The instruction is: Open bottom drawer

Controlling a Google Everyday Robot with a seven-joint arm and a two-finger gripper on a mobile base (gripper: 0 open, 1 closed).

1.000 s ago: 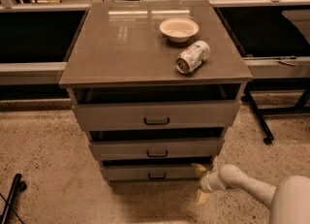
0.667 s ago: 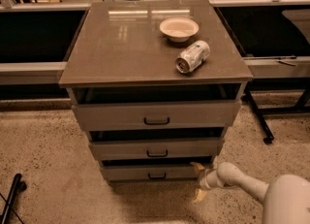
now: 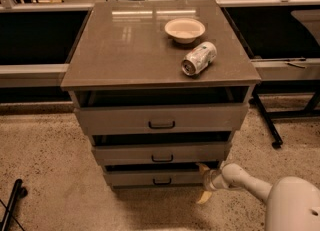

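The bottom drawer (image 3: 135, 177) is the lowest of three grey-brown drawers in the cabinet, with a small black bar handle (image 3: 161, 180) at its centre. Its front stands a little out from the cabinet, with a dark gap above it. My gripper (image 3: 203, 183) is at the drawer's right end, near the floor. Its two yellowish fingers (image 3: 202, 168) are spread apart, one high and one low, beside the front's right edge. My white arm (image 3: 250, 185) reaches in from the lower right.
The middle drawer (image 3: 161, 153) and top drawer (image 3: 161, 118) also stand slightly out. On the cabinet top (image 3: 125, 45) are a white bowl (image 3: 184, 29) and a can lying on its side (image 3: 199, 58). Dark tables flank the cabinet; a table leg (image 3: 265, 120) stands at the right.
My gripper has shifted slightly left, closer to the right end of the bottom drawer. The drawers look the same.
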